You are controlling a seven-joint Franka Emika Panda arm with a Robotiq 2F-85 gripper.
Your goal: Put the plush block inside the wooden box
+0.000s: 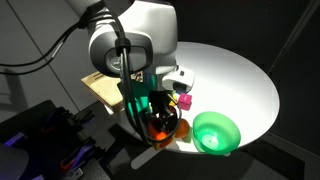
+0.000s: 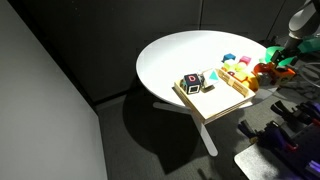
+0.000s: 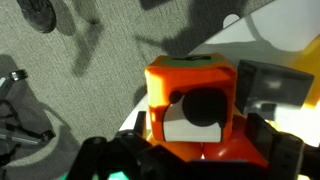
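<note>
Gripper open over the plush block (image 3: 190,100), orange cube with whitish patch filling the wrist view, dark finger parts low on either side of it. Hovering over it at the rim of the table (image 2: 170,55), by the gripper (image 2: 268,72) in an exterior view; fingers clear of the surface, with carpet showing behind it in the wrist view. Not yet over the wooden box (image 2: 222,98); near it, with a cluster of small coloured cubes (image 2: 235,65) in between

Next: lower, close on the block, lift, translate toward the box, keep enough height to clear the cubes and the near wall, line up over bare wood, lower, open. Probably some squash and spring-back on release, given the soft look

Containers:
- in the wooden box: black cube (image 2: 192,83) at one end, whitish block with a teal triangle on it just beside it, cannot tell whether inside the wall or against it; bare wood elsewhere
- green bowl (image 1: 232,128), close to the gripper: nothing visible inside
</note>
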